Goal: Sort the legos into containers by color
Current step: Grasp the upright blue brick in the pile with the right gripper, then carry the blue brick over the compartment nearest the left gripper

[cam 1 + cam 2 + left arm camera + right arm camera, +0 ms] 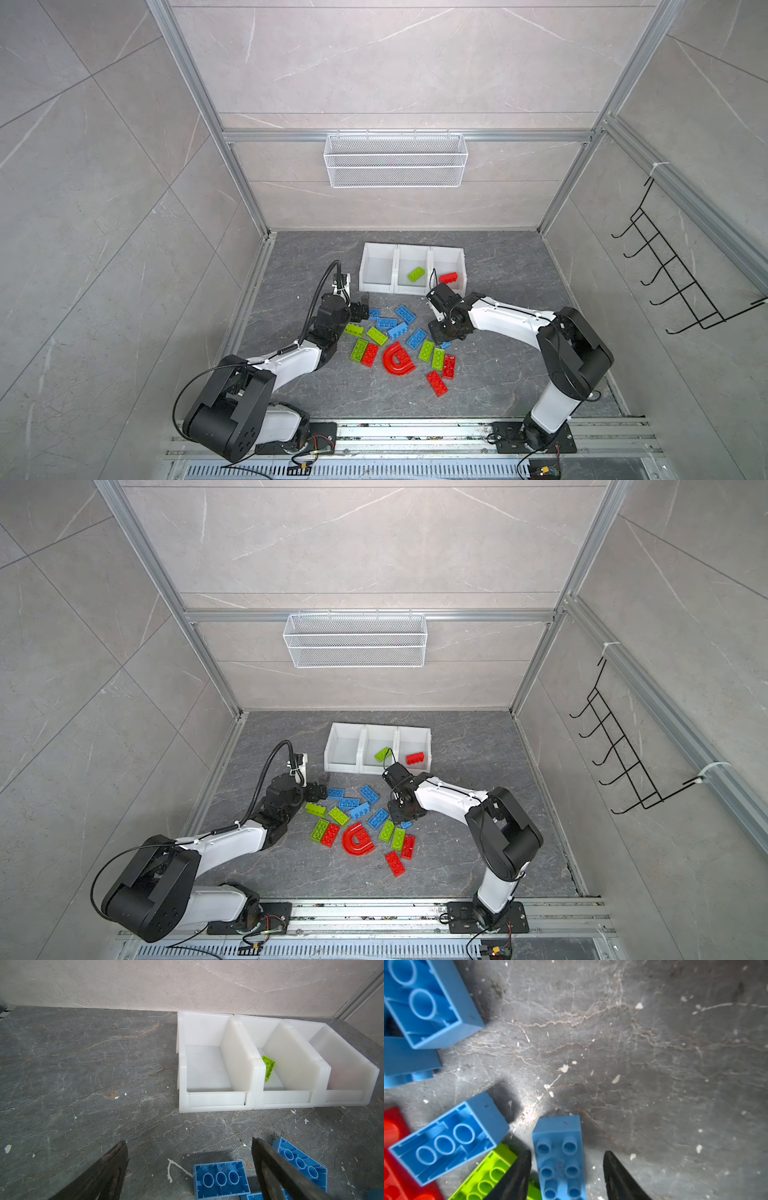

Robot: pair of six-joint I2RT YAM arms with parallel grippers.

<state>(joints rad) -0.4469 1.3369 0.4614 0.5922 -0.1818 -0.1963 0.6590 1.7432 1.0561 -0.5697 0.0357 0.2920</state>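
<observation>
Of the three joined milky-white containers [376,288], the middle holds a lime green brick [416,274] and the right a red brick [449,277]. The loose legos [398,331] lie nearer me on the veined grey table [498,374]. My left gripper [188,1141] gapes, holding nothing. My right gripper [566,1153] straddles a studded blue brick [559,1157] unclenched, with a gap on one side. Both top views mostly hide that brick.

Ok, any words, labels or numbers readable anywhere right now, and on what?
None can be read.
The legos, the three white bins and the wire basket show no print.
The small circuit board by the right arm's base is too small to tell.
</observation>
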